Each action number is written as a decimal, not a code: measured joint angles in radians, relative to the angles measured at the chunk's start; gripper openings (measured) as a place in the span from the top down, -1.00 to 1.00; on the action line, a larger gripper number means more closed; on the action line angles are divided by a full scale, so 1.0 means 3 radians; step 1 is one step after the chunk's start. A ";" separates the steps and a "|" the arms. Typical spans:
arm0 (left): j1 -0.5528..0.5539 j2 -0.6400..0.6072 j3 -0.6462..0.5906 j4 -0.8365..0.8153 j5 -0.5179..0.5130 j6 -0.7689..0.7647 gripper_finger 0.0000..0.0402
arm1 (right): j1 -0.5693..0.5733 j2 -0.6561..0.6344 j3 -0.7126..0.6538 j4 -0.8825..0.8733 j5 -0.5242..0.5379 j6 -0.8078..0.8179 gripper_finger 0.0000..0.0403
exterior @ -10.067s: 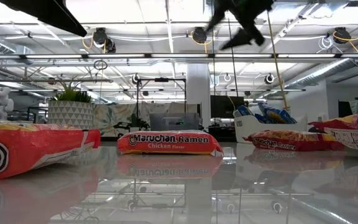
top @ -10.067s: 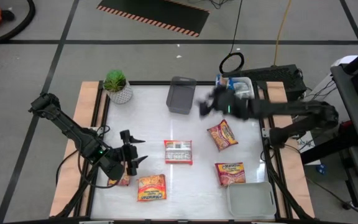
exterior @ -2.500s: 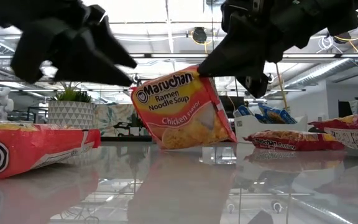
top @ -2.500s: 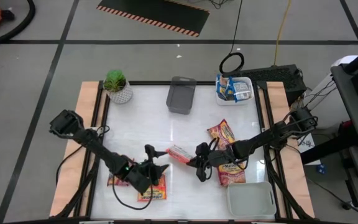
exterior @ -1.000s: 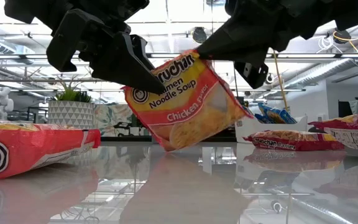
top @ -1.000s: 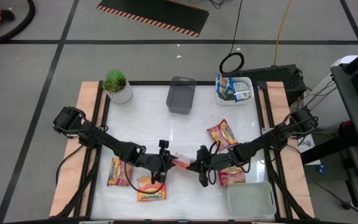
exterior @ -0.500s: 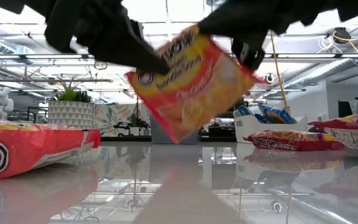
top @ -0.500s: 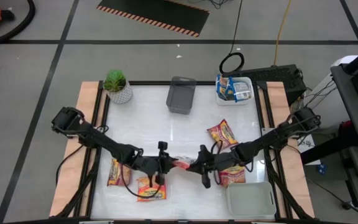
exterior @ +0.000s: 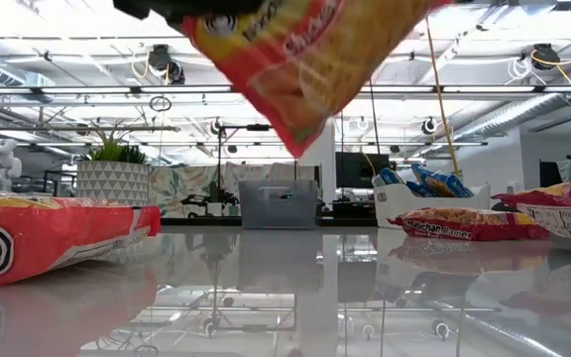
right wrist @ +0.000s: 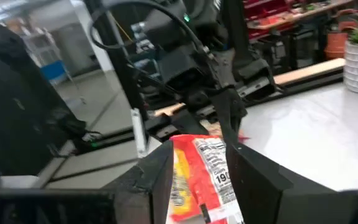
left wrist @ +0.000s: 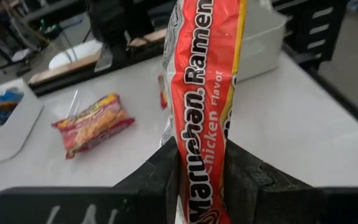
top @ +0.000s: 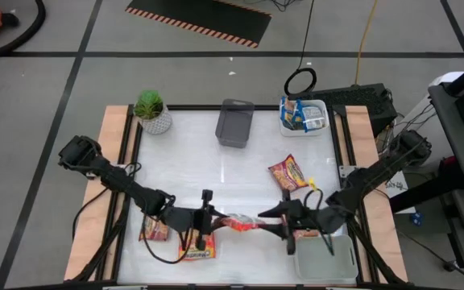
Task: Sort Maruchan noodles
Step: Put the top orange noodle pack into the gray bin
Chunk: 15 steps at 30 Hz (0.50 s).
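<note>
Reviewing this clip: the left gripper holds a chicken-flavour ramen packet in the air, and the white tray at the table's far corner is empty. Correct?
Not quite. The white tray at the far corner already holds blue packets, as the high view shows. The rest stands: the left gripper has its jaws shut on the chicken-flavour ramen packet, lifted off the table.

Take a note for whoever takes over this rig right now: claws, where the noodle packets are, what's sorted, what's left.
Left claw: shut on a chicken packet, held above the table.
Right claw: at that packet's other end.
Done: blue packets sit in the far white tray.
Left: the held packet, two loose packets on the right side, and two packets by the left arm.
</note>
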 joint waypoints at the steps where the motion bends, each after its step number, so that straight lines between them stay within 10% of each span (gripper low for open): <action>1: -0.0021 0.0000 0.0000 0.0052 0.0002 0.0034 0.52 | 0.0047 -0.0014 0.0000 0.0028 0.0028 -0.0001 0.28; 15: -0.0059 0.0003 0.0001 0.0557 0.0151 0.0053 0.52 | 0.0271 -0.0015 0.0000 0.0729 0.0443 -0.0436 0.26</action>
